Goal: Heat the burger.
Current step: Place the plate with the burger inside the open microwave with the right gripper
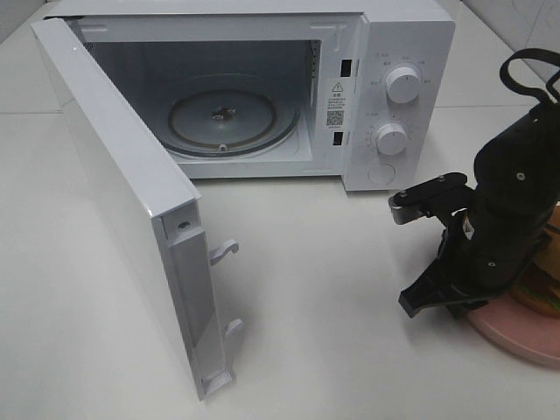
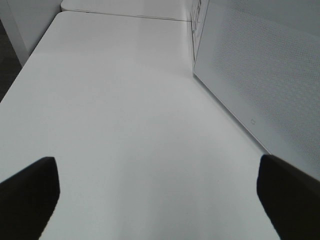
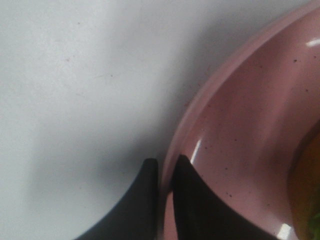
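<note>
The burger [image 1: 544, 284] sits on a pink plate [image 1: 516, 337] at the table's right edge, mostly hidden behind my right arm. In the right wrist view only a sliver of its golden bun [image 3: 306, 185] shows on the plate [image 3: 240, 130]. My right gripper [image 3: 164, 167] is closed on the plate's rim, one finger outside and one inside. In the high view that gripper [image 1: 468, 306] is angled down at the plate's left edge. My left gripper [image 2: 157, 162] is open over bare table, holding nothing, and is out of the high view.
The white microwave [image 1: 402, 52] stands at the back with its door [image 1: 114, 201] swung wide open to the left. Its glass turntable [image 1: 232, 122] is bare. The door's outer face [image 2: 260, 75] lies close beside my left gripper.
</note>
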Available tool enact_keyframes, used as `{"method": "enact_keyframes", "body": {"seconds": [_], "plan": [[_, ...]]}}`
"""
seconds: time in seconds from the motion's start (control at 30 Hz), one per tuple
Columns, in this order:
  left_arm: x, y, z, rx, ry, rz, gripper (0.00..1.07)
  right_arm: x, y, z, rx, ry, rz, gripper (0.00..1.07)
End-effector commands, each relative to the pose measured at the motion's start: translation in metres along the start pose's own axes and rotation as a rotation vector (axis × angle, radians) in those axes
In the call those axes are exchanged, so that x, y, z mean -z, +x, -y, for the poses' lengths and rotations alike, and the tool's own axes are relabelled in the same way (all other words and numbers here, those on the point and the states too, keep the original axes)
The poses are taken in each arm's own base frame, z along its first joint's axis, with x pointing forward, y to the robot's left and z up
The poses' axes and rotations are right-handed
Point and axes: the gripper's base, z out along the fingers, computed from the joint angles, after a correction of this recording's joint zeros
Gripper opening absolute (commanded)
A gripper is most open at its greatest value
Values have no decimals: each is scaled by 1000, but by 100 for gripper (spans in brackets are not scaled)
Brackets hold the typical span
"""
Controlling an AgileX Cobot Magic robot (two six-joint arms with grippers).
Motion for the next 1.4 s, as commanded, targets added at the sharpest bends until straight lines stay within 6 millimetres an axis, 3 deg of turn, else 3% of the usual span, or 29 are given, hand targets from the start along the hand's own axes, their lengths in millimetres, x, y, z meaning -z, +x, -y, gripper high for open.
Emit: {"method": "enact_keyframes", "body": {"seconds": [0.03,0.7,1.4], "plan": [[1,0,0,3,3,22,100,-5,3,-9,20,40,-23,0],[1,0,0,3,3,22,100,6,6,-27,85,182,-29,0],[1,0,0,3,3,22,100,64,18,-5,59,311,41,0]]}}
